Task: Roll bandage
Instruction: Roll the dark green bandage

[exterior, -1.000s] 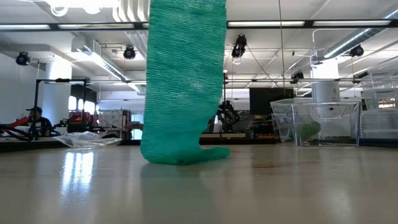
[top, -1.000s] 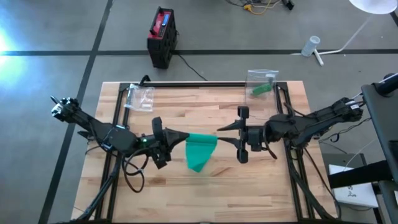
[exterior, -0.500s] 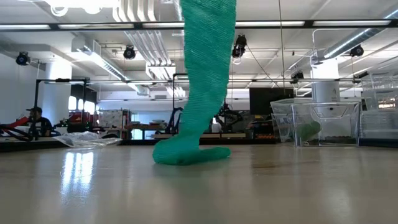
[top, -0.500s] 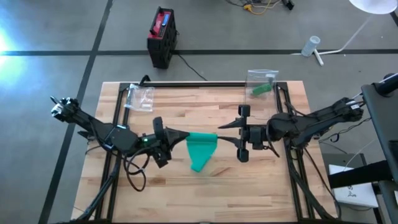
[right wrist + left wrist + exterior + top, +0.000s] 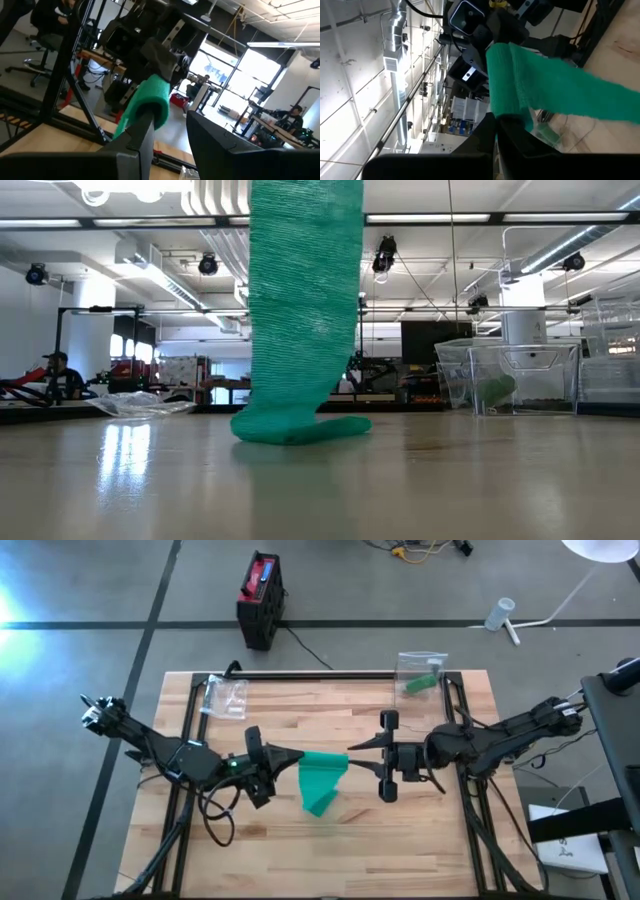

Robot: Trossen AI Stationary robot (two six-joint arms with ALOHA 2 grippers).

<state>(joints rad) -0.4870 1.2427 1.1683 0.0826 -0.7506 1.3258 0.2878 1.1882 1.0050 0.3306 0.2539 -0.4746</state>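
Here the green bandage (image 5: 322,780) hangs to the counter (image 5: 330,840), left gripper (image 5: 290,759) clamped on one end, right gripper (image 5: 352,757) part open at the other.

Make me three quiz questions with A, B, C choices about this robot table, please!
1. Where is the bandage?
A. between the two grippers
B. on the floor
C. inside a bag

2. What colour is it?
A. red
B. green
C. white

3. Its lower end is
A. hanging above the table
B. resting on the table
C. knotted

Answers:
1 A: in the high view it spans from the left gripper to the right gripper.
2 B: every view shows it green.
3 B: the low view shows the end lying on the wood.
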